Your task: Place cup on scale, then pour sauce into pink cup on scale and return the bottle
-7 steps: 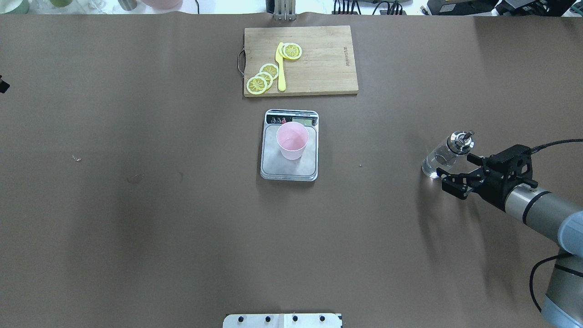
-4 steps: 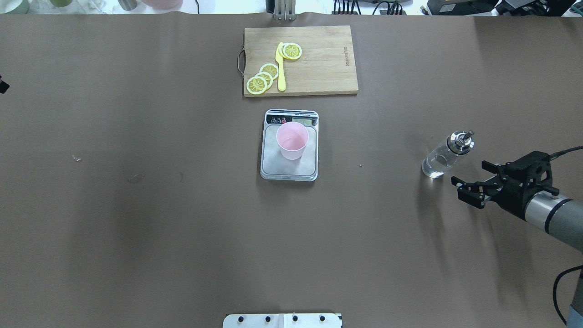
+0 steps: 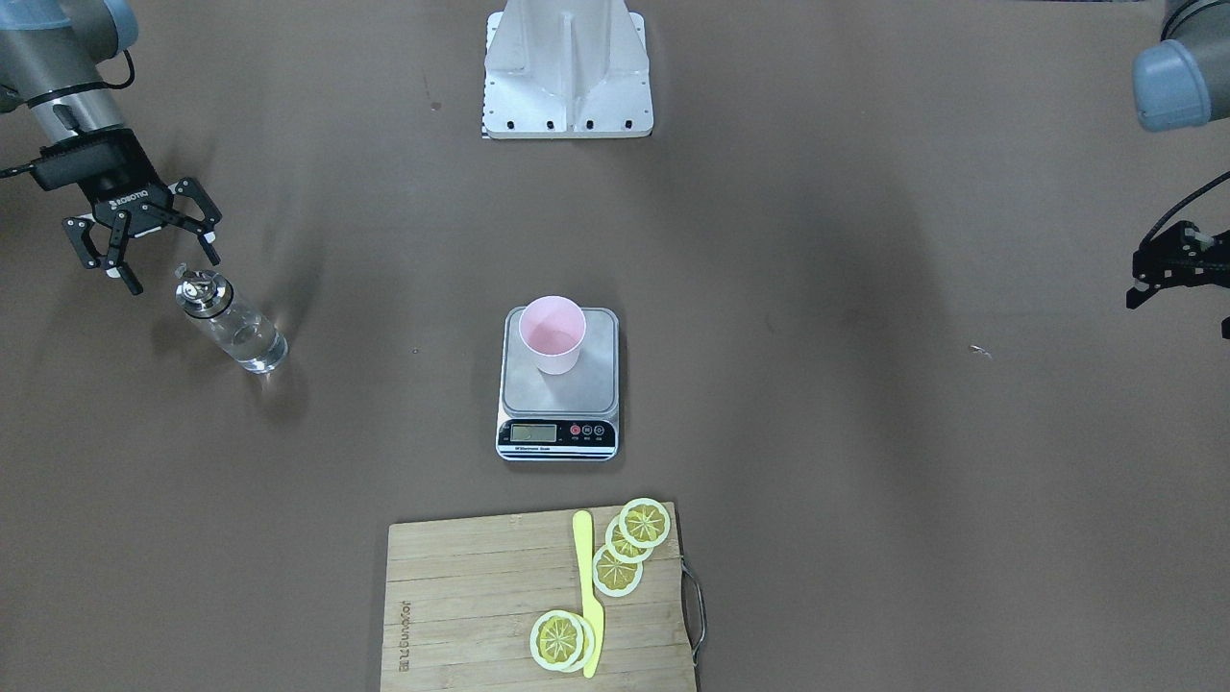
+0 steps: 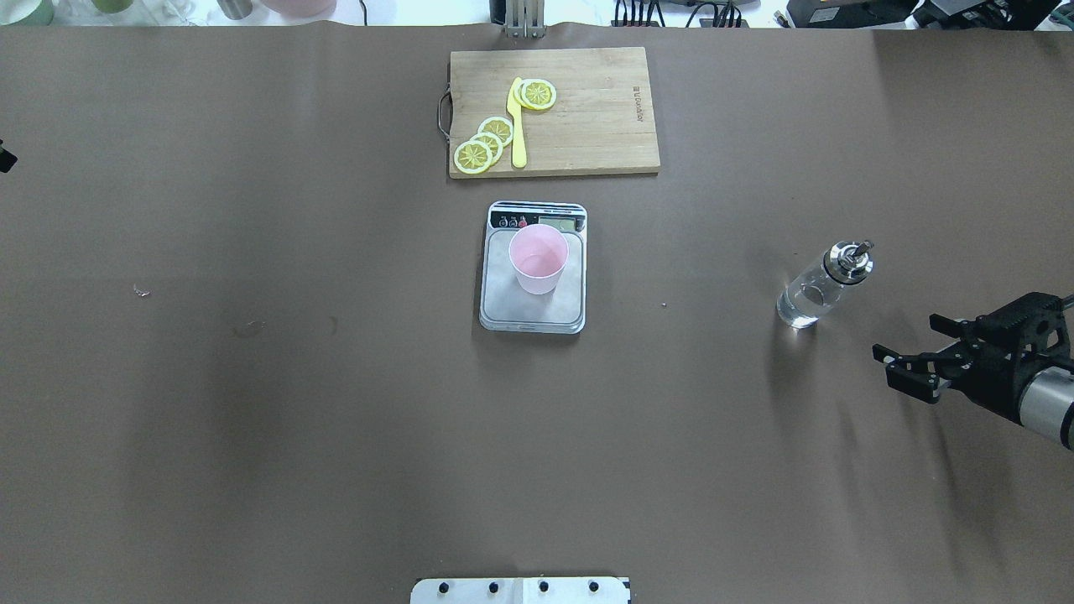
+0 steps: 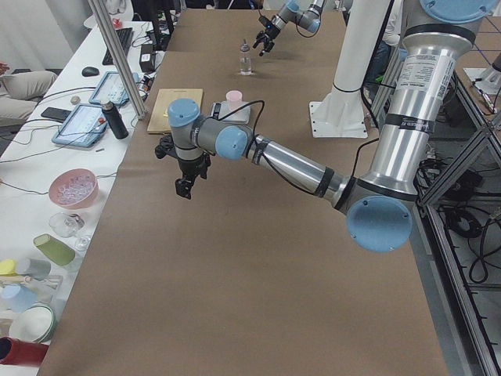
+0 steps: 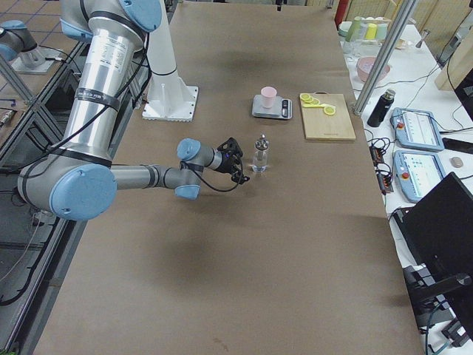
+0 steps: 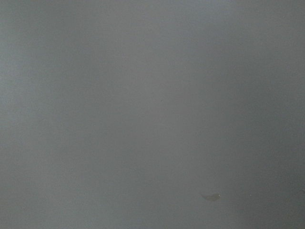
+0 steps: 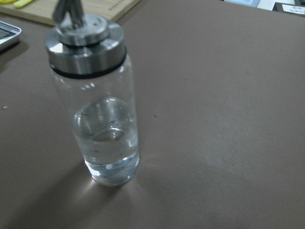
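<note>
The pale pink cup stands upright on the scale at mid-table; both also show in the front view, the cup on the scale. The clear glass bottle with a metal spout stands free on the table to the right. It is about half full of clear sauce. My right gripper is open and empty, apart from the bottle and nearer the table's right edge. My left gripper hangs open and empty at the far left, mostly out of the overhead view.
A wooden cutting board with lemon slices and a yellow knife lies behind the scale. A white mount plate sits at the near edge. The left wrist view shows only bare brown table.
My open right gripper has drawn back from the bottle, to the right and slightly nearer, leaving the bottle standing alone. The cup, scale and left arm have not moved.
</note>
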